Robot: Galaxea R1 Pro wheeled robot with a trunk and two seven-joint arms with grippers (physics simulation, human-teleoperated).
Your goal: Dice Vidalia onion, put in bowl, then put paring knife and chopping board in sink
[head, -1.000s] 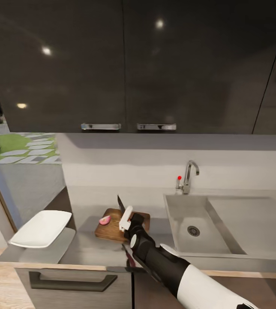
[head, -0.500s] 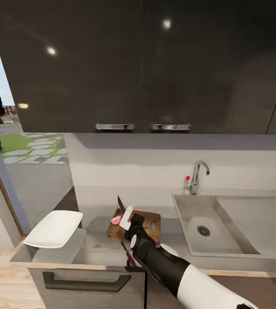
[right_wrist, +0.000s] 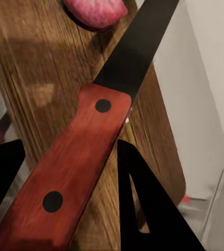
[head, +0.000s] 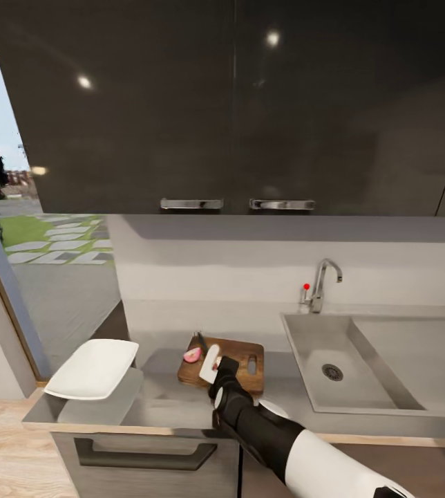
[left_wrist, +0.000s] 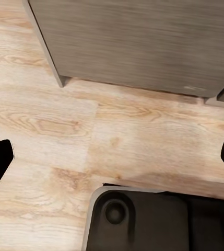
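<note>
Left gripper (left_wrist: 112, 157): in the left wrist view we see two dark fingertips set wide apart, nothing between them, over pale wooden floor (left_wrist: 65, 120) beside a dark grey cabinet front (left_wrist: 143, 42); a dark rounded part of the robot lies below.

Bowl (head: 92, 368): we find the white squarish bowl at the left end of the countertop (head: 160, 401), near its front edge and well apart from the board.

Onion piece (head: 192, 355): we see a pink-red wedge resting on the left part of the chopping board, near the board's far edge; in the right wrist view it sits just beside the blade, and we cannot tell whether they touch.

Chopping board (head: 240, 357): the dark brown board lies flat on the countertop between the bowl and the sink, nearer the sink.

Paring knife (right_wrist: 98, 136): we see the reddish-brown handle with two dark rivets clamped between the right gripper's fingers; the dark blade points toward the onion piece and lies low over the board.

Right gripper (head: 212, 363): jaws closed on the knife handle, over the board's front left part; the black and white arm reaches in from the front edge of the countertop.

Sink (head: 298, 346): the grey basin with a round drain is set in the right part of the countertop, a flat drainboard on its right; we see a chrome tap (head: 321, 282) with a red dot at its far edge.
</note>
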